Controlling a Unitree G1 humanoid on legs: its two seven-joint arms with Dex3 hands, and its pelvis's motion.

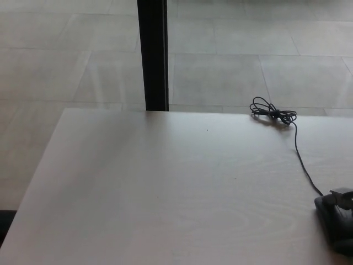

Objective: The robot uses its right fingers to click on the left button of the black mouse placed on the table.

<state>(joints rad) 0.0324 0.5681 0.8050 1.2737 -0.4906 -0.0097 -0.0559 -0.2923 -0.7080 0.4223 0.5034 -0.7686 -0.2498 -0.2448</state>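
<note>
The black mouse [333, 223] lies at the table's right edge, partly cut off by the picture's border. Its thin black cable [301, 160] runs away from me to a knotted bundle [272, 112] near the table's far edge. A small dark grey part of my right hand [342, 197] shows just over the mouse's front end, at the picture's right border. Most of that hand is out of frame, and I cannot see whether it touches the mouse. My left hand does not show.
The pale wooden table [165, 187] fills the lower picture. A black vertical post [153, 55] stands behind the far edge, against a grey tiled floor [231, 61]. A dark object [4, 221] sits at the lower left, beside the table.
</note>
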